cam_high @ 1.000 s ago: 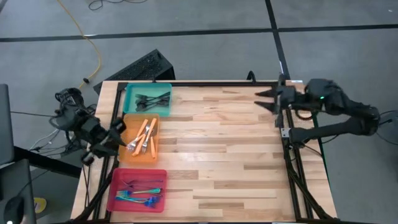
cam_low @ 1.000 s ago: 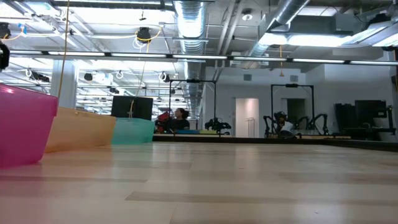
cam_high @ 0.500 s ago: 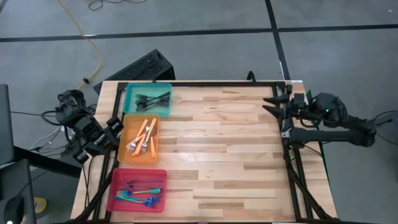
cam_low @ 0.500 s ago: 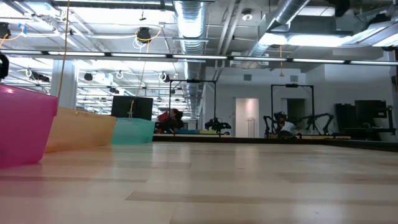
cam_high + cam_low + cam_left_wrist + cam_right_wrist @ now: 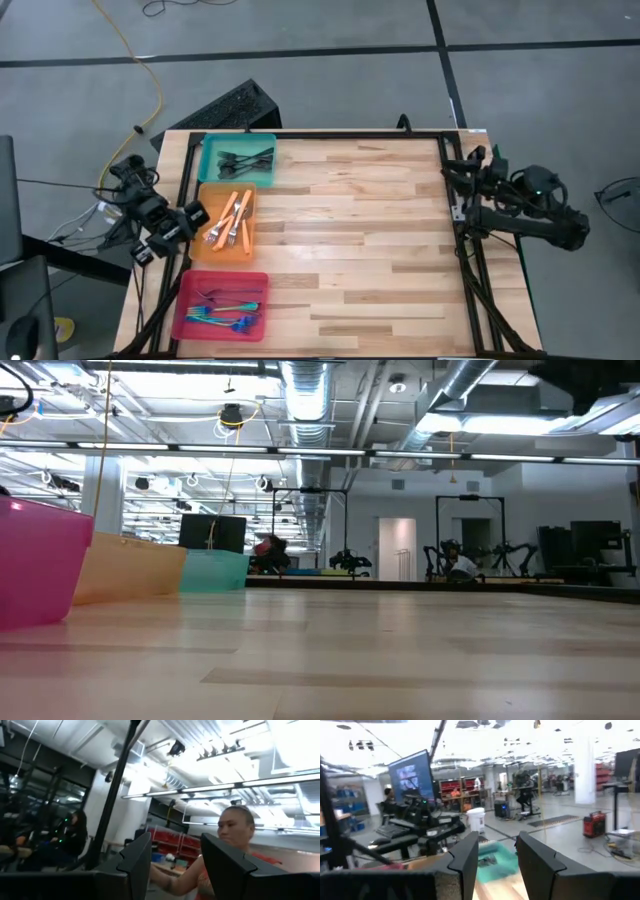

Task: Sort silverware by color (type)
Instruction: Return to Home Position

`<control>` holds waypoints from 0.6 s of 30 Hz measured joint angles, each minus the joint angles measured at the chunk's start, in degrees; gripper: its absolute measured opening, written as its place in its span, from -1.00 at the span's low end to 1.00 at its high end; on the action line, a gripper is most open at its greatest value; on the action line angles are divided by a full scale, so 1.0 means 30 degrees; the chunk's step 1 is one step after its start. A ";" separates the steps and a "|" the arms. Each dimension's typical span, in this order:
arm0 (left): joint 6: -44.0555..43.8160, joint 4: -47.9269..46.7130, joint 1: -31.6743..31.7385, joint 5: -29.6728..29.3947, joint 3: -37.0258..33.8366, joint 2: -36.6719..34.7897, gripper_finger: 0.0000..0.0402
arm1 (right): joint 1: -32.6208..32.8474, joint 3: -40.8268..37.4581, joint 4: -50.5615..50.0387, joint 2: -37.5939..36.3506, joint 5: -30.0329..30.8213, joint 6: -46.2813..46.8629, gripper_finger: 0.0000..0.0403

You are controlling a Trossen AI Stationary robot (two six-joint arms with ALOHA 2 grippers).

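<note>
— Above?
— Black forks (image 5: 247,158) in teal tray (image 5: 210,176), orange forks (image 5: 232,220) in orange tray (image 5: 249,255), blue forks (image 5: 225,316) in pink tray (image 5: 185,331); left gripper (image 5: 195,213), right gripper (image 5: 463,172) at table (image 5: 350,250) edges.
— Low?
— Tray walls only.
— Wrists?
— Both pairs of fingers apart.

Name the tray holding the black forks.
The teal tray holds the black forks; the orange tray holds orange forks, the pink tray blue forks.

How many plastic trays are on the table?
3, in a row along the table's left edge: teal tray at the high view's top, orange tray midway, pink tray lowest. None seems hidden.
</note>
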 joint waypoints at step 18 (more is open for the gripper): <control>0.1240 -0.2147 0.0007 0.0334 -0.0441 -0.0048 -0.22 | -0.0044 -0.7939 0.6659 0.0003 0.0540 0.3468 -0.23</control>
